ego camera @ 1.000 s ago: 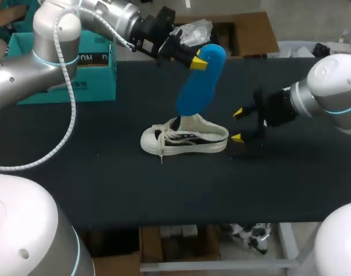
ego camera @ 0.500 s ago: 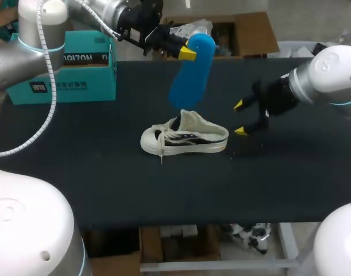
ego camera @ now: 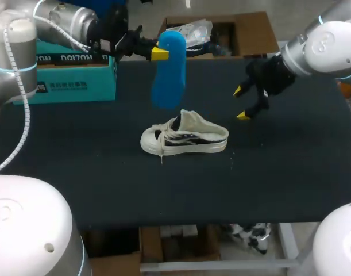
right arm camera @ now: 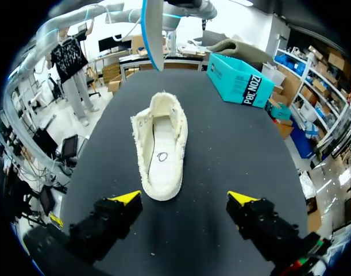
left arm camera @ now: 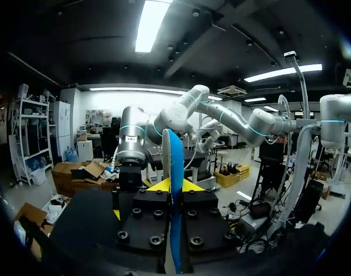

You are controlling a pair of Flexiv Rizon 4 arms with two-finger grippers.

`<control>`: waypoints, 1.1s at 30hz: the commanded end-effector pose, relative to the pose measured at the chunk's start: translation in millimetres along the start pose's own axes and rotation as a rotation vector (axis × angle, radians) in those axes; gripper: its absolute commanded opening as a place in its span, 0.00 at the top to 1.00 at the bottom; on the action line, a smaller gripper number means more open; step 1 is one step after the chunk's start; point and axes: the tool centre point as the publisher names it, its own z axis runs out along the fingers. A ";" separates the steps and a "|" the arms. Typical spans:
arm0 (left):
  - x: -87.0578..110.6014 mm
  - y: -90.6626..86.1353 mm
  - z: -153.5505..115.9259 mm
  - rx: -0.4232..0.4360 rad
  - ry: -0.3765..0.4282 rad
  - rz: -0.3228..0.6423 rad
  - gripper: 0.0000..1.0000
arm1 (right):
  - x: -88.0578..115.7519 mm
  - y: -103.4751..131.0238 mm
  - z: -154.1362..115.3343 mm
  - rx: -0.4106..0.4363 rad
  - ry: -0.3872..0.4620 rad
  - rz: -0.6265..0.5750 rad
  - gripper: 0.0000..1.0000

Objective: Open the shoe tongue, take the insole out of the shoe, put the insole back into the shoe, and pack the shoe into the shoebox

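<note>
Shoe (ego camera: 184,140) sits on its sole about mid-table (ego camera: 290,178), toe to my left, heel to my right, laces loose, tongue standing up and the mouth open. In the right wrist view the shoe (right arm camera: 161,149) is straight ahead of the right gripper (right arm camera: 184,198), heel end nearest, and the pale inside is visible down the opening. That gripper's fingers are spread wide with nothing between them, and the yellow tips sit either side of the heel line but short of it, not touching. From the head view the right gripper (ego camera: 240,103) hangs off the shoe's heel side, further back on the table and apart from the shoe. Blue insole (ego camera: 168,69) is out of the shoe and up in the air, roughly upright, its lower end above and behind the tongue, clear of it. Left gripper (ego camera: 161,53) has it clamped near the upper end. In the left wrist view the insole (left arm camera: 175,155) runs edge-on between the two fingers of the left gripper (left arm camera: 174,185), pinched from both sides. Teal shoebox (ego camera: 77,75) is at the far left of the table, behind the left arm and well apart from the shoe. I can't tell from here whether its lid is on.
</note>
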 end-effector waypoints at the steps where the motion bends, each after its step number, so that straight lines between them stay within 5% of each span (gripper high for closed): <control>1: 28.0 6.6 -23.3 0.128 -0.336 0.000 1.00 | -13.8 14.5 6.4 0.095 0.065 -0.002 0.00; 11: 46.1 2.1 -48.7 0.184 -0.625 0.031 1.00 | -17.6 31.8 23.5 0.206 0.094 -0.024 0.00; 18: 58.7 7.4 -78.0 0.218 -0.758 0.014 1.00 | -11.7 48.0 41.3 0.304 0.083 -0.018 0.00; 33: 84.6 28.3 -129.1 0.229 -0.917 -0.061 1.00 | 0.1 77.0 88.3 0.495 0.062 0.014 0.00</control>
